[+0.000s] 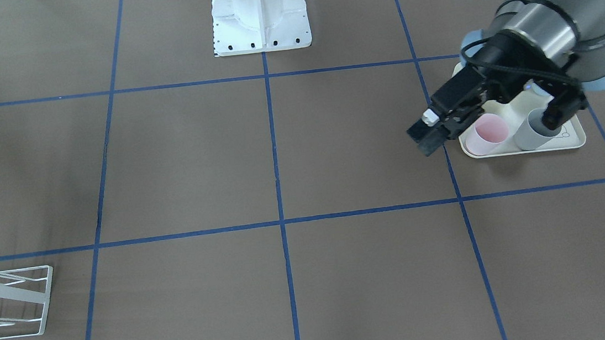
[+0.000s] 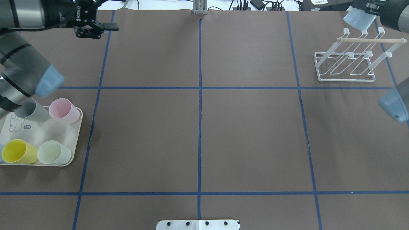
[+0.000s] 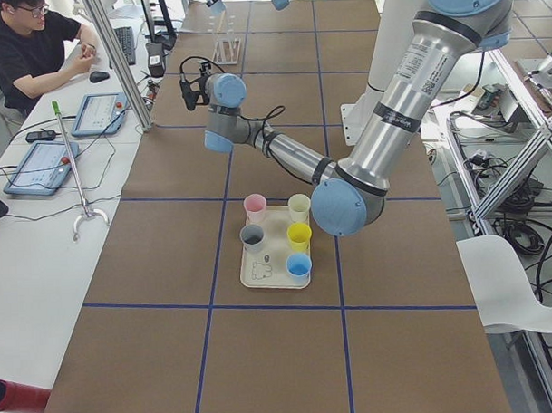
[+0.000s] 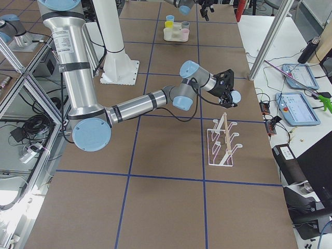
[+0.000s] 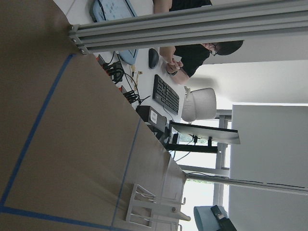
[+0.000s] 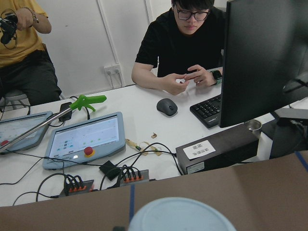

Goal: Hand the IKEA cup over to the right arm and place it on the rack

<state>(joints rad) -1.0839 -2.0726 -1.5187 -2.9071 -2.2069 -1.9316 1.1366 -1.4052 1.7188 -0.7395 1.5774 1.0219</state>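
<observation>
The brown table (image 2: 249, 134), crossed by blue tape lines, carries everything. The right arm (image 4: 135, 104) stretches out towards the white wire rack (image 2: 346, 67). The left arm (image 2: 19, 73) reaches over the cream tray (image 2: 76, 137) at the opposite end. The right gripper (image 4: 230, 92) has its fingers pinched on a pale-blue cup (image 2: 359, 19). The cup hangs in the air just beyond the rack's wooden rod (image 2: 370, 40), near its hooked prongs but apart from them. The cup's round end fills the bottom edge of the right wrist view. The left gripper (image 1: 426, 138) is raised high over the table, and in the overhead view its fingers look spread apart with nothing between them. On the tray stand a grey cup (image 2: 33, 111), a pink cup (image 2: 64, 110), a yellow cup (image 2: 17, 151), a pale-green cup (image 2: 54, 152) and a blue cup (image 3: 299, 265).
</observation>
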